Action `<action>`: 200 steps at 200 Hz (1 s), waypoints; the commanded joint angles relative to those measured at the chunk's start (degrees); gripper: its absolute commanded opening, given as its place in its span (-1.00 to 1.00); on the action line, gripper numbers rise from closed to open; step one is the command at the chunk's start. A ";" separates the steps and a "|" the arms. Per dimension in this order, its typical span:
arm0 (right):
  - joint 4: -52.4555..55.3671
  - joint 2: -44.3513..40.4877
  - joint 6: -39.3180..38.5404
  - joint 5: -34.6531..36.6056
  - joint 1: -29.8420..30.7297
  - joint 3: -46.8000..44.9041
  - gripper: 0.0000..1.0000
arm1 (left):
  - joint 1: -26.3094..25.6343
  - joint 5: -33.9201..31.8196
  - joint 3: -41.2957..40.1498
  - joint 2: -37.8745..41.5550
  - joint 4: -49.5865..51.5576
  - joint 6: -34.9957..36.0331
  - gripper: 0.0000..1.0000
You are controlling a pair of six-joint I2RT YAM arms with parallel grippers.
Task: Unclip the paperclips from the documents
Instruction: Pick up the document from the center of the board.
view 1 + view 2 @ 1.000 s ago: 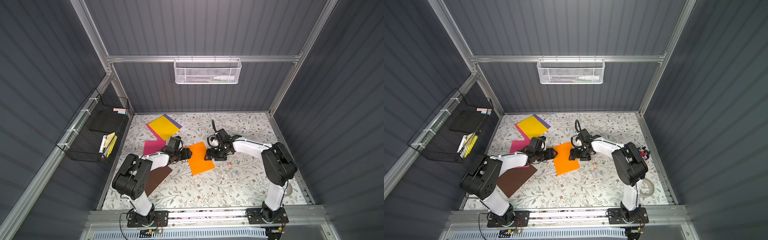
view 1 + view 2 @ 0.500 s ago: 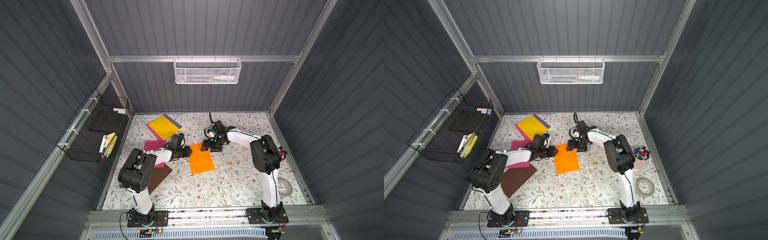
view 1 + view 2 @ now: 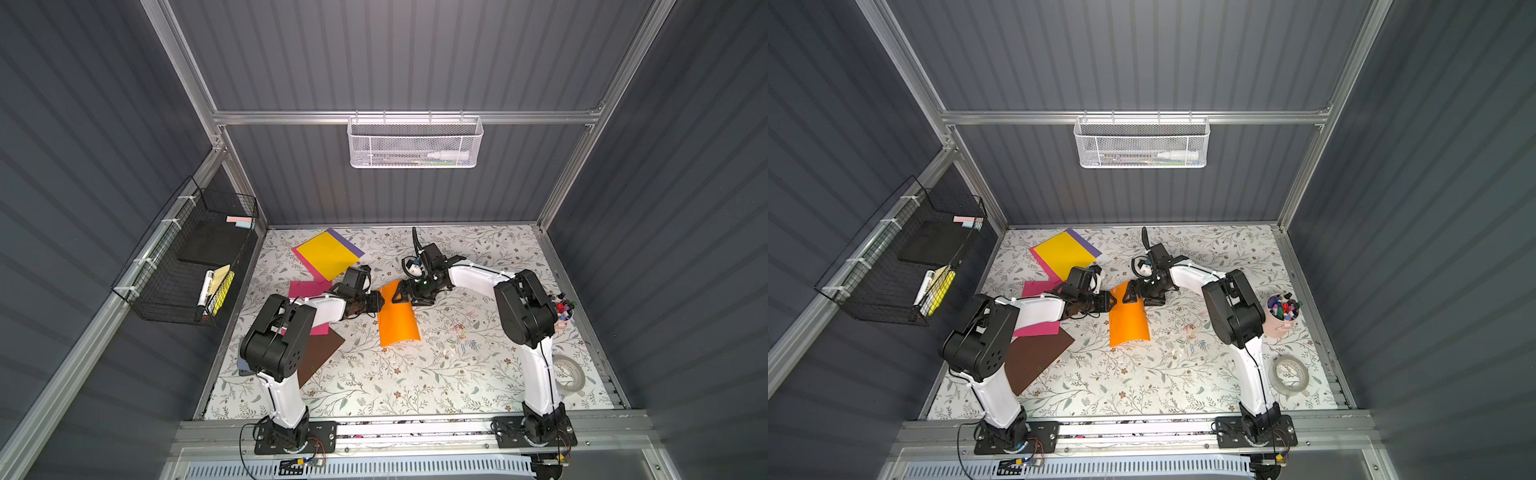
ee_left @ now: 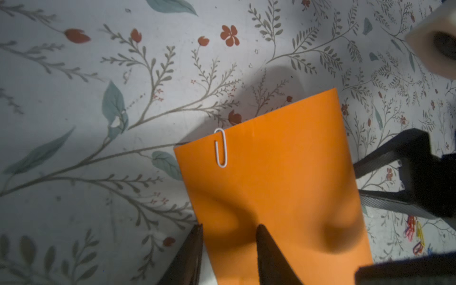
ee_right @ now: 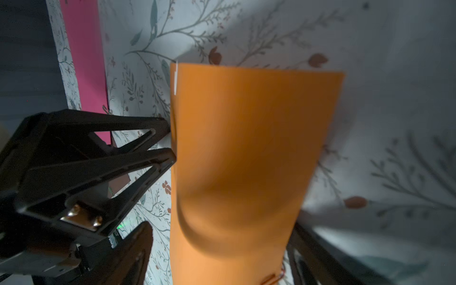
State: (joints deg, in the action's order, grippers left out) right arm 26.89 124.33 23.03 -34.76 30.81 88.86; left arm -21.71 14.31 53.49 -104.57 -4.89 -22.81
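Orange sheet (image 3: 397,326) is the document in hand. It lies mid-table, bowed up in an arch between the two arms. White paperclip (image 4: 220,148) sits on one end edge of it, clear of both grippers; in the top views we can't make it out. The left gripper (image 3: 377,302) is at the sheet's side edge. Its fingers (image 5: 160,148) are part-way apart with a narrow gap, tips touching the paper's edge. Whether it pinches the paper, we can't tell. The right gripper (image 3: 401,294) is at the sheet's far end, fingers (image 5: 138,246) spread wide either side of the paper, holding nothing. Some loose clips (image 3: 459,338) lie on the floral table (image 3: 415,382) near the right arm, so we judge part of the job done. Step, as we read it: steadying the sheet before the clip comes off. Next move likely needs one gripper to pin the paper and the other to reach the white paperclip and slide it straight off the edge.
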 commanded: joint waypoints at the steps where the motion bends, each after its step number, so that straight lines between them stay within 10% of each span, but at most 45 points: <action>1: 0.68 3.28 1.26 0.22 0.73 -0.63 0.69 | -0.62 -0.35 -1.54 -3.62 7.87 1.10 -0.22; 90: -7.58 1.35 3.38 -3.40 0.26 -3.07 -0.40 | -0.70 1.03 -1.21 -0.49 8.59 1.09 -0.09; 200: -26.53 -14.59 10.07 -19.12 -3.21 -16.94 -0.52 | 1.94 17.47 -4.80 16.16 -1.97 -0.16 0.95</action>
State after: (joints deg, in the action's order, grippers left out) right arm 4.49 113.25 31.48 -48.75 27.51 74.17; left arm -21.06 24.12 51.53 -89.12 -2.24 -23.70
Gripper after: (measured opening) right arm 0.239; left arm 0.967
